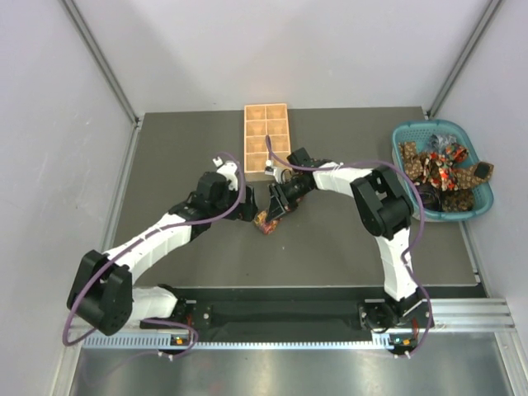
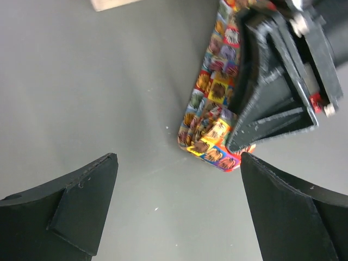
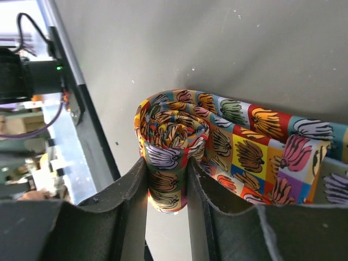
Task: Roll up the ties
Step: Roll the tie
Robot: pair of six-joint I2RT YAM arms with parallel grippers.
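A tie (image 3: 174, 130) printed with small coloured squares is partly wound into a tight roll. My right gripper (image 3: 167, 182) is shut on that roll, one finger on each side. Its loose length (image 3: 272, 149) runs off to the right along the table. From above, the roll (image 1: 266, 221) sits just in front of the wooden tray, under my right gripper (image 1: 274, 208). My left gripper (image 2: 178, 163) is open just left of it, with nothing between its fingers. Beyond the left fingers the same tie (image 2: 213, 103) lies on the table, held by the right fingers (image 2: 272, 92).
The tan wooden tray (image 1: 266, 136) with its compartments stands at the back centre, and its corner (image 2: 111, 4) shows in the left wrist view. A teal basket (image 1: 487, 196) at the right holds several more ties (image 1: 437, 165). Grey walls surround the table.
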